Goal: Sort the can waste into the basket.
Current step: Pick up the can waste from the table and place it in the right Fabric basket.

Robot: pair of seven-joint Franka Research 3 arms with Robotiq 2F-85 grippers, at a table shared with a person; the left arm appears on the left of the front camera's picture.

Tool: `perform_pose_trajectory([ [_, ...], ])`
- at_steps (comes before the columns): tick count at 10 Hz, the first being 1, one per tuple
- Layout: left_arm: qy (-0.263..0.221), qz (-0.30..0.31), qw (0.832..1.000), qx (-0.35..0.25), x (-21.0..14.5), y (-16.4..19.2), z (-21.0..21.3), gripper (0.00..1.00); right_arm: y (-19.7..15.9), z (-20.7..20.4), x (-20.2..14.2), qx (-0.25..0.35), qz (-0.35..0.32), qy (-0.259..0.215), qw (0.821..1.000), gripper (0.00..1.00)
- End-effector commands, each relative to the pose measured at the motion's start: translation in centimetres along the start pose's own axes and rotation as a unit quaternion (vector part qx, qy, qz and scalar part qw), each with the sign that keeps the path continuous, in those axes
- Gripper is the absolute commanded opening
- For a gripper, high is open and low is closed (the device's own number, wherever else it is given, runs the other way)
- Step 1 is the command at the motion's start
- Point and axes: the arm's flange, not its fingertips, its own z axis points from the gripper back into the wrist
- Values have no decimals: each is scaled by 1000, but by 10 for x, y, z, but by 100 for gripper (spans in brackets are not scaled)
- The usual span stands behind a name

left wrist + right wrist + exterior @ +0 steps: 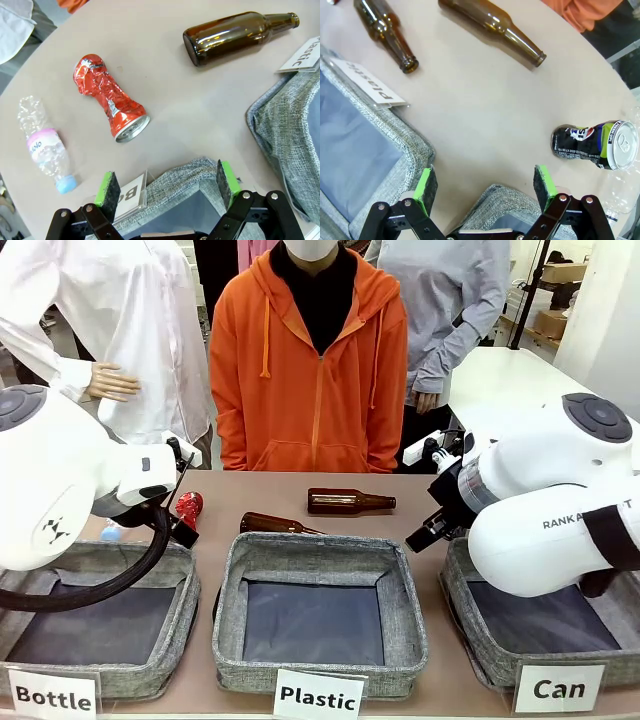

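Front view first: the crushed red can (188,507) is seen lying on the table at the left. It is just past the far rim of the Bottle basket (100,552) and right beside the left gripper (183,530). The Can basket (470,635) is set at the right, partly covered by the right arm and well apart from that can. The right gripper (428,530) is held by the basket's far left corner. Brown bottles (350,502) are laid flat behind the Plastic basket (320,552), and a person in an orange hoodie (310,390) is stood across the table.

Left wrist view: the left gripper (167,179) is spread wide, with nothing caught between the green pads (106,182). The red can (110,100) is laid on its side ahead of the fingers, untouched, with a crumpled clear plastic bottle (45,145) beside it.

Right wrist view: the right gripper (484,182) is released too, and it's empty, hung over a grey basket corner (500,197). The black-and-blue can (592,145) is found upright on the table just beyond one finger, not touched.
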Motion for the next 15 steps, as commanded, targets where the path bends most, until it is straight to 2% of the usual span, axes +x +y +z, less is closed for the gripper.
perform_pose_trajectory([
  [1,0,0,1000,0,0,0,0,100,0,0,0,0,0,0,1000,100],
  [2,-48,-17,996,-69,6,3,36,100,-10,35,5,0,-15,9,1000,100],
  [3,-97,-6,987,-130,10,8,75,100,-19,68,10,-17,-47,30,998,100],
  [4,-94,28,985,-141,13,13,108,100,-31,104,14,29,-82,20,996,100],
  [5,-62,67,984,-151,9,19,133,100,-42,136,10,109,-94,10,990,100],
  [6,-61,62,974,-211,-3,39,157,100,-57,162,-2,179,-125,2,976,100],
  [8,-70,113,926,-353,-31,94,190,100,-97,185,-48,257,-196,-24,946,100],
  [10,-144,250,865,-410,-85,165,193,100,-141,192,-116,309,-296,-88,899,100],
  [11,-176,334,828,-414,-121,202,183,100,-162,196,-154,317,-356,-134,869,100],
  [12,-211,406,794,-400,-155,218,170,100,-179,198,-184,303,-389,-182,851,100],
  [13,-223,483,759,-376,-174,216,157,100,-195,197,-209,307,-425,-227,821,100],
  [14,-230,512,740,-369,-195,229,149,100,-211,191,-231,301,-456,-263,795,100],
  [15,-245,536,730,-348,-194,221,149,100,-221,182,-246,307,-479,-275,775,100],
])
